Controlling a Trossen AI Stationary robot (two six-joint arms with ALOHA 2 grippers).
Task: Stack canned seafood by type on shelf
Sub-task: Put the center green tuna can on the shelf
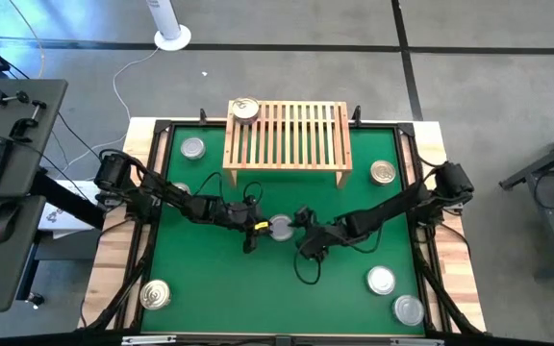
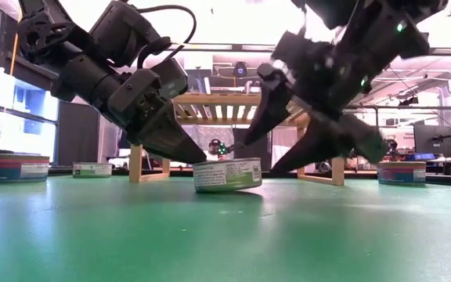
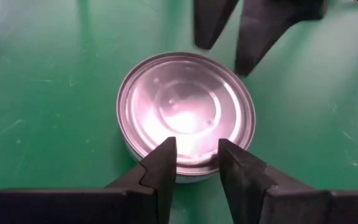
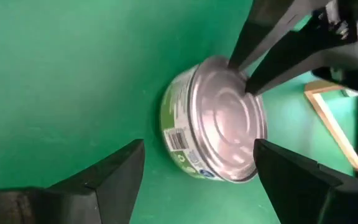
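Silver-topped tin (image 1: 281,228) flanked by two hands, mid-tabletop.
Left hand (image 1: 257,229) is seen narrowly parted at its rim; right hand (image 1: 302,220) is spread wide beside it, nothing gripped.

Two matte-black jointed arms, looped black cables along them. Left hand (image 1: 256,231): tapered black wedge fingers (image 3: 160,168), yellow mark by the wrist. Right hand (image 1: 301,220): broader black fingers (image 4: 114,171), small green lights.
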